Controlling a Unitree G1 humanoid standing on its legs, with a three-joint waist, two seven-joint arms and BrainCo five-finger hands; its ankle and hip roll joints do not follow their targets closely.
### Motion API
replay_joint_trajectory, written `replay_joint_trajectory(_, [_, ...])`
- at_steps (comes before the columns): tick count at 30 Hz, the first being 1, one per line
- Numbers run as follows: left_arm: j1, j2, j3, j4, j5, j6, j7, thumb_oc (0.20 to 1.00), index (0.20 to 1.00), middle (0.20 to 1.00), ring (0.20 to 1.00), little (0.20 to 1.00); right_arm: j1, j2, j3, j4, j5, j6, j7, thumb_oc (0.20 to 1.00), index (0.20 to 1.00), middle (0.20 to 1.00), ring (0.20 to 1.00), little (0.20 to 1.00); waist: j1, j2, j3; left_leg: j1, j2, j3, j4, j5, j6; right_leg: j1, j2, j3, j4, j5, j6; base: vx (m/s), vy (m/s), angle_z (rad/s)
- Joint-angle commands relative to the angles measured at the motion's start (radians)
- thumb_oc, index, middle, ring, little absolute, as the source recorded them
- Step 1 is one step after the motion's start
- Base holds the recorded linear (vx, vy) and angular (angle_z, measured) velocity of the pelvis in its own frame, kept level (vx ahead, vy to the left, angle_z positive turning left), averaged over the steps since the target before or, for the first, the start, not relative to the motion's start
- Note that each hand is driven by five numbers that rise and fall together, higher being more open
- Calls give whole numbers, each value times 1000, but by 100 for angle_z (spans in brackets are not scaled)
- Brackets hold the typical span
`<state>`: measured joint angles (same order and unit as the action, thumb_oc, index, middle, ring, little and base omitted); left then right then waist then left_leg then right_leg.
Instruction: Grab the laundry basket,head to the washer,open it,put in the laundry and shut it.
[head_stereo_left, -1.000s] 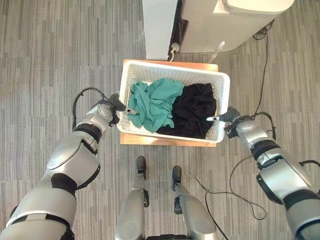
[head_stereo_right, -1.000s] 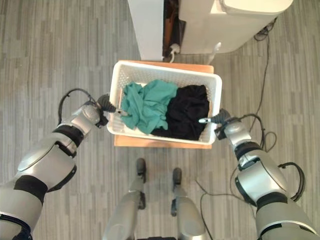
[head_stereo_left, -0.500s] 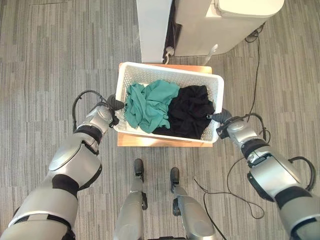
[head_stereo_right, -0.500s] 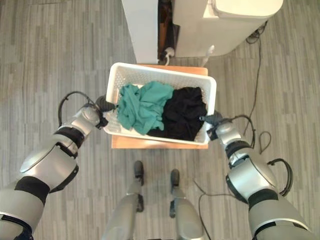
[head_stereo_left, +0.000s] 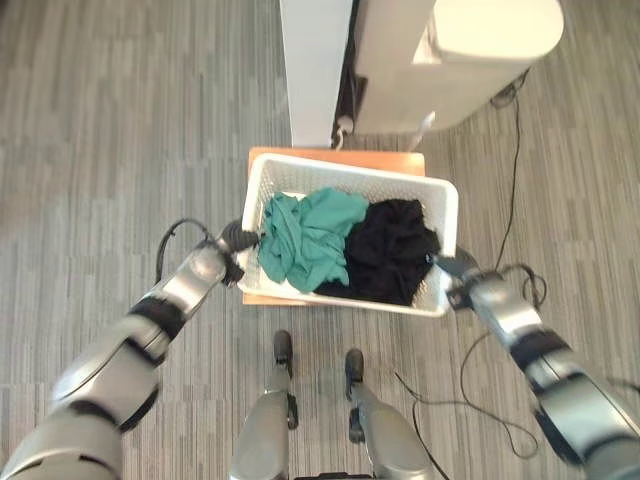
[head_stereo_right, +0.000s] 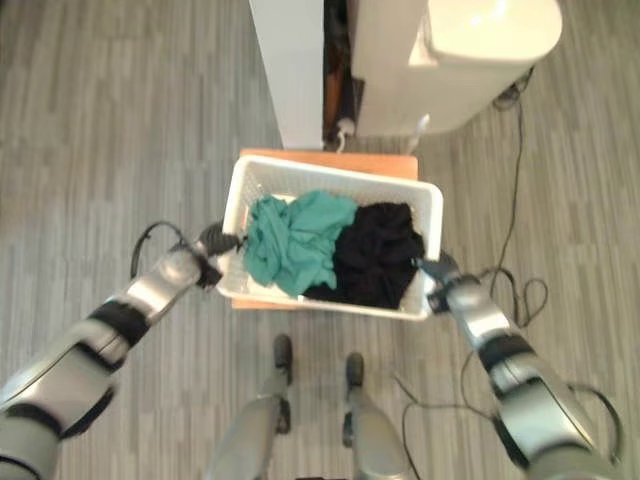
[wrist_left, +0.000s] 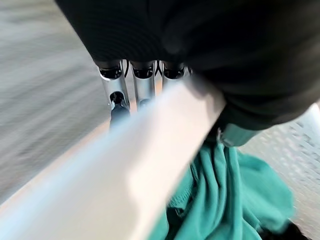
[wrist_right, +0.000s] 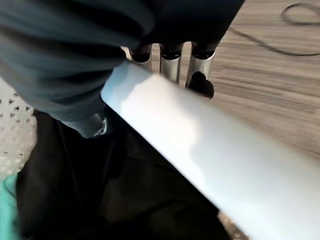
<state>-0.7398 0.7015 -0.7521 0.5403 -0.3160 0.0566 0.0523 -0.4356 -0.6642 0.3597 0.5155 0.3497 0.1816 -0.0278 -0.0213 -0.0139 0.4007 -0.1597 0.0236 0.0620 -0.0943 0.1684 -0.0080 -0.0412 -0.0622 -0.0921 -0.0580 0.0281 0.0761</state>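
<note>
While the left hand (head_stereo_left: 232, 240) grips the short left rim of the white laundry basket (head_stereo_left: 449, 215), with fingers (wrist_left: 143, 80) curled under the edge and thumb inside, the right hand (head_stereo_left: 451, 268) clamps the opposite rim in the same way, its fingers (wrist_right: 172, 59) wrapped beneath the edge. Between the 2 hands the basket sits over a wooden stand (head_stereo_left: 335, 159). Just inside the left hand's hold lies crumpled green laundry (head_stereo_left: 305, 233), and beside the right hand lies black laundry (head_stereo_left: 392, 247), the 2 heaps touching mid-basket. Beyond both hands, past the basket's far wall, stands the pale washer (head_stereo_left: 470, 50), near a white panel (head_stereo_left: 314, 65)
</note>
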Motion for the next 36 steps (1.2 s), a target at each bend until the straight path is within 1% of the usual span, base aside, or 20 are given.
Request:
replay_joint_trajectory(1, [-5,21,76,-64,-34,-66,-81,200,200,200,200,200,117,-191,-165,-216,130,-101,97,200,200,200,200,200,-21,27,-125,105,29,-10,23,-168,-21,-92,-76,15,108,1,56,137,85,1])
replay_joint_trajectory(3, [65,87,83,-191,-49,-45,-141,200,200,200,200,200,281,-302,-264,-306,188,-93,173,200,200,200,200,200,-13,33,-176,151,13,-32,37,-191,-8,-42,-91,1,117,-7,62,140,93,5])
replay_joint_trajectory(4, [66,86,81,-193,-49,-44,-142,200,200,200,200,200,289,-303,-270,-310,189,-91,173,200,200,200,200,200,-11,34,-174,154,13,-33,37,-191,-8,-39,-91,0,116,-8,62,114,140,11])
replay_joint_trajectory(5, [71,125,71,-236,-64,-36,-164,200,200,200,200,200,365,-372,-328,-336,231,-75,208,200,200,200,200,200,-13,37,-204,176,0,-43,42,-200,-1,-13,-104,-9,122,-8,73,48,135,16])
replay_joint_trajectory(9, [76,158,52,-278,-72,-21,-192,200,200,200,200,200,442,-433,-408,-313,257,-56,223,200,200,200,200,200,-17,44,-237,208,-25,-52,34,-214,14,4,-125,-5,128,0,89,9,163,7])
replay_joint_trajectory(11, [77,160,50,-285,-61,-18,-202,200,200,200,200,200,454,-442,-429,-307,265,-50,230,200,200,200,200,200,-19,47,-247,219,-46,-44,31,-224,27,-6,-142,13,123,35,109,-65,148,-8])
replay_joint_trajectory(13, [67,135,70,-243,-51,-21,-199,200,200,200,200,200,394,-451,-401,-294,253,-41,235,200,200,200,200,200,-19,45,-233,194,-74,7,52,-231,40,-66,-178,33,113,155,143,-276,123,-20])
replay_joint_trajectory(15, [65,132,78,-238,-45,-22,-198,200,200,200,200,200,389,-443,-402,-305,256,-37,234,200,200,200,200,200,-16,47,-223,179,-69,26,70,-233,45,-89,-176,28,127,144,143,-276,60,-84])
replay_joint_trajectory(16, [58,134,97,-223,-33,-19,-190,200,200,200,200,200,368,-434,-388,-326,266,-46,233,200,200,200,200,200,-2,59,-200,147,-47,70,105,-235,52,-91,-178,-47,211,68,125,-223,29,-85])
replay_joint_trajectory(17, [59,134,97,-223,-33,-19,-190,200,200,200,200,200,367,-434,-388,-326,266,-46,233,200,200,200,200,200,-2,59,-201,146,-47,70,105,-235,52,-92,-178,-47,211,68,125,-307,35,-78])
replay_joint_trajectory(19, [62,148,116,-226,-27,-9,-194,200,200,200,200,200,373,-411,-377,-348,254,-43,243,200,200,200,200,200,15,60,-203,126,-27,125,124,-233,62,-41,-192,-129,331,-22,96,-245,0,-62])
replay_joint_trajectory(20, [67,153,120,-228,-26,-10,-197,200,200,200,200,200,368,-403,-366,-346,250,-44,246,200,200,200,200,200,26,57,-214,119,-23,147,123,-232,62,-16,-198,-156,343,-40,93,-192,-12,-54])
replay_joint_trajectory(21, [68,154,121,-229,-26,-9,-197,200,200,200,200,200,367,-403,-364,-345,250,-44,246,200,200,200,200,200,26,56,-213,119,-23,147,123,-232,62,-16,-198,-155,344,-41,93,-126,-62,-70])
replay_joint_trajectory(22, [78,173,130,-240,-26,-16,-197,200,200,200,200,200,349,-397,-342,-333,247,-45,251,200,200,200,200,200,52,39,-242,111,-22,180,126,-248,52,51,-218,-199,326,-58,105,-128,-98,-79])
replay_joint_trajectory(26, [107,198,156,-239,-39,-24,-196,200,200,200,200,200,263,-387,-267,-269,217,-41,246,200,200,200,200,200,111,-2,-288,67,4,290,152,-242,36,151,-259,-278,218,-8,127,-214,-171,-93])
replay_joint_trajectory(29, [116,195,165,-226,-50,-32,-190,200,200,200,200,200,225,-382,-231,-247,204,-40,246,200,200,200,200,200,118,-13,-294,38,27,320,167,-225,23,158,-248,-262,168,-10,129,-217,-196,-95])
replay_joint_trajectory(32, [126,165,187,-189,-69,-38,-176,200,200,200,200,200,213,-401,-217,-247,208,-41,240,200,200,200,200,200,102,-19,-282,18,109,338,178,-163,-25,157,-174,-201,80,-95,100,-211,-388,-80])
replay_joint_trajectory(34, [122,138,194,-176,-75,-44,-165,200,200,200,200,200,258,-415,-247,-272,224,-48,236,200,200,200,200,200,84,-15,-272,16,158,329,162,-103,-63,166,-121,-188,44,-121,75,-183,-372,-87])
replay_joint_trajectory(35, [122,136,193,-176,-75,-44,-165,200,200,200,200,200,261,-416,-249,-273,225,-48,235,200,200,200,200,200,85,-14,-271,17,160,328,160,-99,-66,167,-119,-188,43,-120,73,-196,-329,-36])
replay_joint_trajectory(36, [122,119,192,-167,-79,-47,-165,200,200,200,200,200,278,-425,-252,-286,232,-51,246,200,200,200,200,200,72,-10,-263,24,180,314,140,-72,-82,164,-87,-177,26,-125,62,-160,-264,-29])
